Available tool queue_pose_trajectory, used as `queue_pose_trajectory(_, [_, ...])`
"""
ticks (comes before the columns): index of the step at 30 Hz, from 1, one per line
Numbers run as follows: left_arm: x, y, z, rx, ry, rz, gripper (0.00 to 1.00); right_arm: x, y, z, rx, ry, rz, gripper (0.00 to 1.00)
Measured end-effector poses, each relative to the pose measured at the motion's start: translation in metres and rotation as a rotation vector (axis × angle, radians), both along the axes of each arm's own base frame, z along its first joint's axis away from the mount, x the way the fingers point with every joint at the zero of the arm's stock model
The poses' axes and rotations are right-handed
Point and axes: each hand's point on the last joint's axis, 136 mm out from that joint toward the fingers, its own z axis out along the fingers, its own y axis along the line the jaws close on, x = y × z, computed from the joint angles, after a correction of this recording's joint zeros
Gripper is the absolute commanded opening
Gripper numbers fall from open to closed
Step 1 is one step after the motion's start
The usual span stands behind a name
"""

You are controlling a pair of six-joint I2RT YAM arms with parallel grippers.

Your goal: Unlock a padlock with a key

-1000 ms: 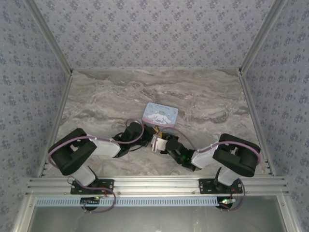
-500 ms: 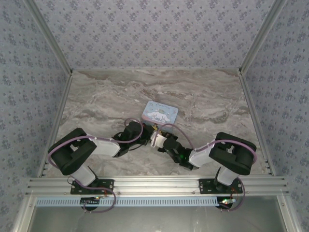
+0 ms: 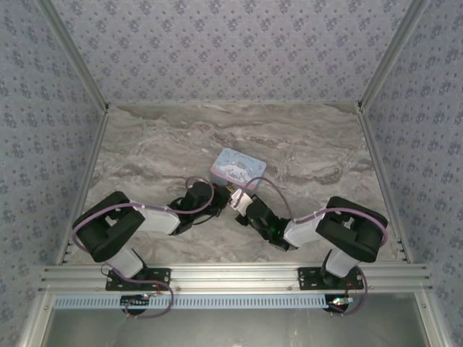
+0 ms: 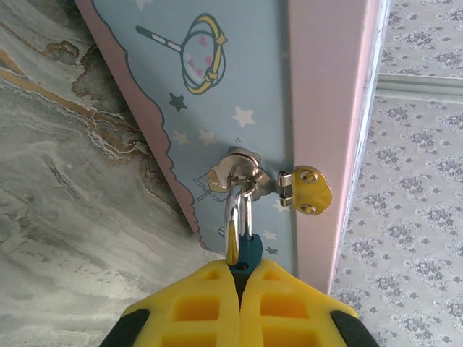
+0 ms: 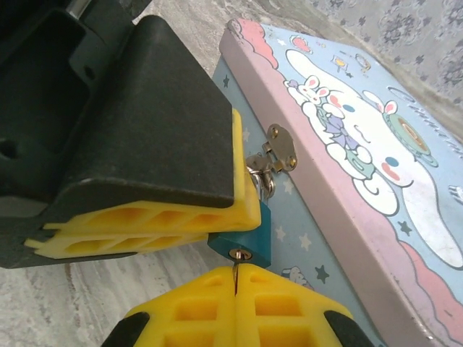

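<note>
Padlock (image 5: 242, 242): hangs by its shackle from the hasp (image 4: 304, 189) on the front of the tin (image 3: 239, 168), near the middle of the table (image 3: 145, 152).
Left gripper (image 4: 239, 275): fingers shut tight against the padlock's teal body.
Right gripper (image 5: 236, 280): just beneath the padlock, fingers pressed together on the key (image 5: 235, 264), whose tip meets the keyhole.

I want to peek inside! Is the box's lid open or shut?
Shut. The lid lies flat on the box, and the padlock hangs through its clasp.
</note>
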Motion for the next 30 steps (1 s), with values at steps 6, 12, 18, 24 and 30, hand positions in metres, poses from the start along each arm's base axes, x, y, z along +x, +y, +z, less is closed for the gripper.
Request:
queue_pose_trajectory(6, [-0.001,0.001,-0.002,0.009,0.006,-0.002,0.12,-0.001,0.001,-0.002,0.026,0.029,-0.002,0.00])
queue_pose_trajectory(12, [-0.005,-0.003,-0.001,0.010,0.003,-0.035,0.45,-0.002,-0.001,-0.007,0.036,0.062,-0.010,0.00])
queue_pose_trajectory(18, [-0.006,0.007,0.011,0.033,-0.007,-0.036,0.57,-0.002,-0.002,-0.009,0.037,0.072,-0.017,0.00])
queue_pose_trajectory(24, [-0.002,0.039,0.042,0.077,-0.065,0.006,0.73,0.000,-0.002,-0.010,0.072,0.104,-0.016,0.00])
queue_pose_trajectory(30, [0.011,0.099,0.058,0.191,-0.113,0.080,0.86,0.000,0.002,-0.007,0.175,0.187,-0.005,0.00])
